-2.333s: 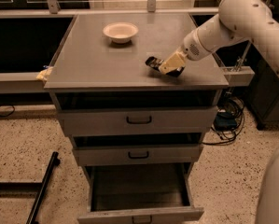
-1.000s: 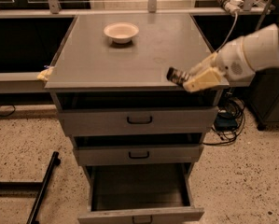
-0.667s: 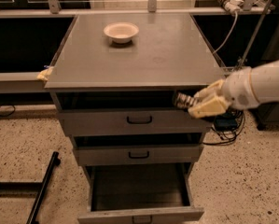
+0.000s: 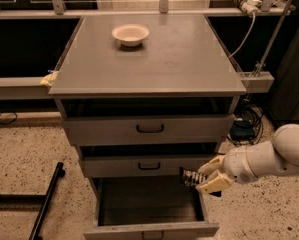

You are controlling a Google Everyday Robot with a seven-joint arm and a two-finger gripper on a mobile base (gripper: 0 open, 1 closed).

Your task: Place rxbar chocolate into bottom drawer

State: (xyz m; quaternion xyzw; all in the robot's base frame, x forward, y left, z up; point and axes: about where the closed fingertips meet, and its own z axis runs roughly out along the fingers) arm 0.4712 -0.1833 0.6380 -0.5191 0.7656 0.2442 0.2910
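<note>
Grey from top to floor, the cabinet [image 4: 154, 64] fills my view, and I take the bottom drawer [image 4: 149, 206] as my mark: it is pulled out, its dark inside open to the camera. My gripper [image 4: 205, 176] hangs over that drawer's right rear corner, just in front of the middle drawer [image 4: 149, 166], with its pale fingers [image 4: 215, 184] clamped on the rxbar chocolate [image 4: 191, 176]. That black packet with pale lettering is held roughly level, its free end pointing left over the drawer's opening. As far as I can see it is above the drawer, not resting in it. The white arm [image 4: 269, 156] reaches in from the right of the drawer. Above the bottom drawer come the middle drawer and then the top drawer [image 4: 149, 129], each with a dark gap over its front and a small dark handle. Higher again, toward the back of the cabinet's top, stands a cream bowl [image 4: 131, 34]. Left of the drawer a black rod [image 4: 48, 196] lies on the speckled floor [image 4: 19, 159]
</note>
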